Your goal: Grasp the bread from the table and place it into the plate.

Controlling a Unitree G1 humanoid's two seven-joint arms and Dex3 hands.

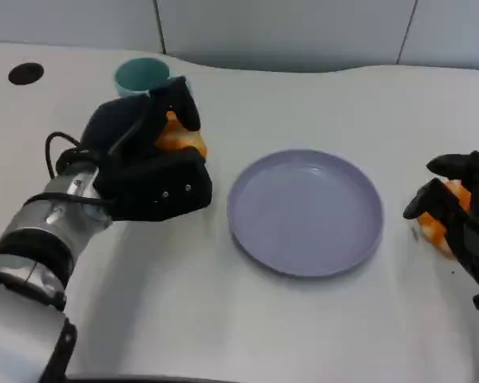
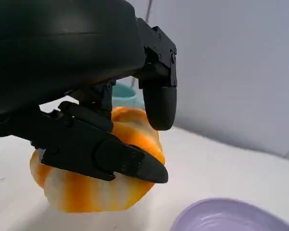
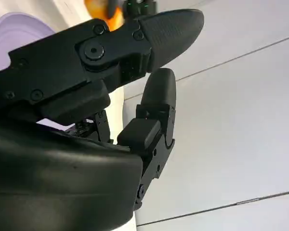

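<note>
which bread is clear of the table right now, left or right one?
The orange-and-white striped bread gripped by the left hand, beside the teal cup: its wrist view shows it raised. The other orange bread, at the right hand, looks low beside the lavender plate.

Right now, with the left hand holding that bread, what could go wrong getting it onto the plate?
The left hand grips the bread with fingers on its upper part; the soft underside hangs free, so it might slip. The teal cup stands close behind and could get knocked. The plate rim could catch a low carry.
</note>
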